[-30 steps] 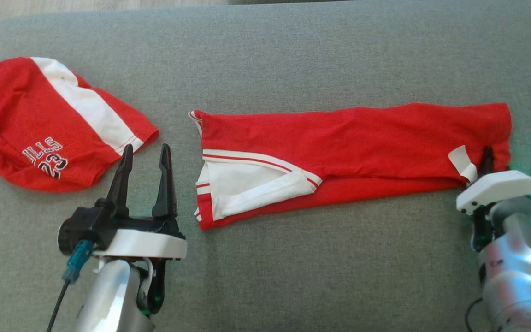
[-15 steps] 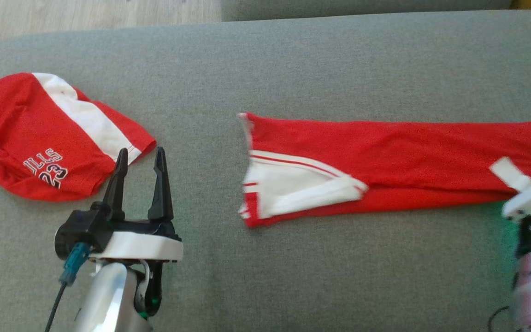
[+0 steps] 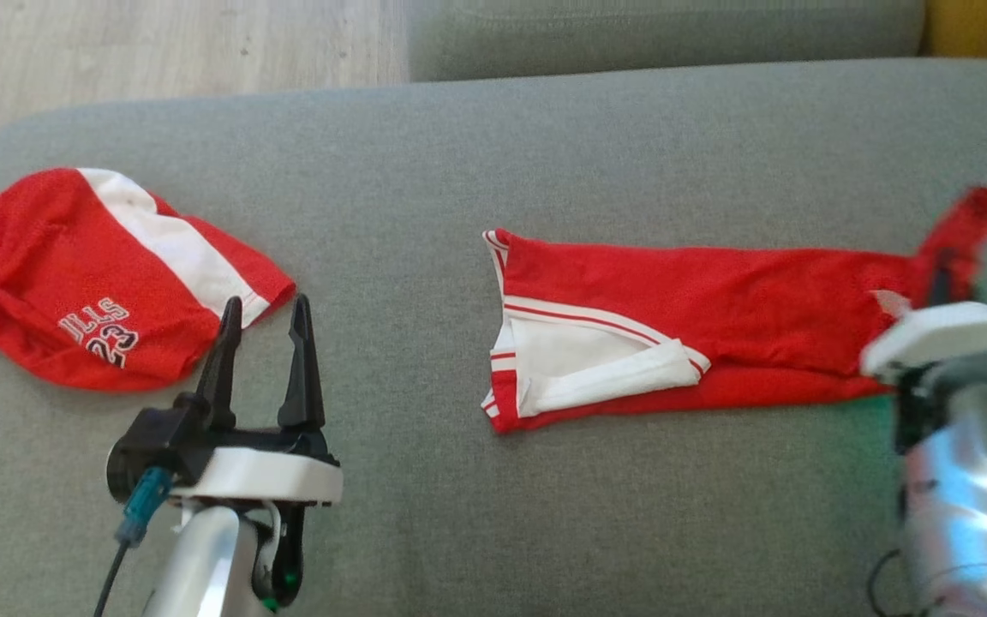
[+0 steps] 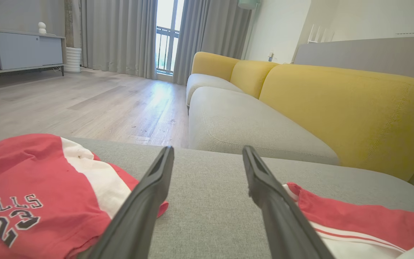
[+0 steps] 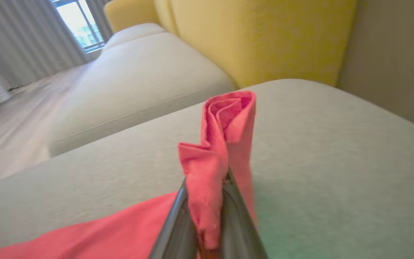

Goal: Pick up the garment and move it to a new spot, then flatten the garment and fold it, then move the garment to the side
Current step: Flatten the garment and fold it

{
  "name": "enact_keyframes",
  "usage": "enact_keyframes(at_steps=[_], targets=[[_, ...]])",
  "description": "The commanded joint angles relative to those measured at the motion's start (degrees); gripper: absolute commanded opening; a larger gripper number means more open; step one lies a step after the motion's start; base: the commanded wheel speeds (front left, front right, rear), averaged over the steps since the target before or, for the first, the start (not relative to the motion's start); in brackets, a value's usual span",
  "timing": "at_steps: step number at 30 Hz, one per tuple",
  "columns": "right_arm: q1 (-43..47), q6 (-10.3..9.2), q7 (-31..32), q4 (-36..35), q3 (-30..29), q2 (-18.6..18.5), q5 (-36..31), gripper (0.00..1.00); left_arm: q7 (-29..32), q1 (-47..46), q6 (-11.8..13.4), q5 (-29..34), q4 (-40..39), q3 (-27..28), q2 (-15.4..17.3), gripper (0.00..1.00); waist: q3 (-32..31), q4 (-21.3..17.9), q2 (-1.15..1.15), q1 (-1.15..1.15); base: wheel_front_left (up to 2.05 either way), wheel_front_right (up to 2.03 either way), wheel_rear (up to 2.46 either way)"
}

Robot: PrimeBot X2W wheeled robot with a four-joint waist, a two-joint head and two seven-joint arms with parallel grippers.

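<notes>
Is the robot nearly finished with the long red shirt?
Nearly. The shirt already looks folded into a long strip on the grey sofa. The right pincer is shut on its end, which is raised. Left to do: fold it over again. The left pincer hangs open, holding nothing.

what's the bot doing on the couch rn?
It is handling a folded red jersey on the grey seat cushion. The right end effector is shut on the jersey's right end, which stands bunched up off the cushion, while the rest lies flat. The left end effector is open and holds nothing, beside the red shorts at the left.
</notes>
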Motion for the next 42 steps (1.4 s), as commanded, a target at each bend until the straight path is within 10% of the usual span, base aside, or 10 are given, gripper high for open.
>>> enact_keyframes(at_steps=[1,7,14,27,28,29,42], targets=[[-3.16,0.39,-1.03,-0.54,3.65,0.07,1.66,0.0,-0.29,-0.46,0.03,-0.53,-1.44,1.8,0.24,1.0,-0.77,0.29,0.0,0.0,0.0,0.0,0.0],[-4.13,0.39,-2.35,5.65,29.15,0.08,21.24,0.0,-0.29,0.44,0.09,-0.93,-0.93,1.46,0.24,1.0,-3.08,1.9,0.0,0.0,0.0,0.0,0.0],[3.91,0.39,-0.98,-5.04,55.72,0.09,40.72,0.0,-0.29,1.41,0.19,-0.97,-0.68,1.48,0.24,1.0,-4.01,4.21,0.0,0.0,0.0,0.0,0.0],[5.95,0.39,-0.18,-8.07,69.67,0.09,48.67,0.0,-0.29,1.33,-0.06,-1.19,-0.15,0.69,0.24,1.0,-3.45,8.14,0.0,0.0,0.0,0.0,0.0],[5.73,0.39,-0.1,-6.95,70.71,0.09,48.91,0.08,-0.29,1.3,0.06,-1.39,-0.15,0.6,0.24,1.0,-3.29,8.39,0.0,0.0,0.0,0.0,0.0],[5.75,0.39,0.17,-6.73,71.45,0.09,49.32,1.0,-0.29,1.32,0.1,-1.47,-0.13,0.57,0.24,1.0,-3.2,8.46,0.0,0.0,0.0,0.0,0.0],[2.83,0.39,-1.57,-9.54,74.91,0.09,53.8,1.0,-0.29,1.13,0.2,-1.63,-0.75,1.48,0.24,1.0,-3.24,5.19,0.0,0.0,0.0,0.0,0.0]])
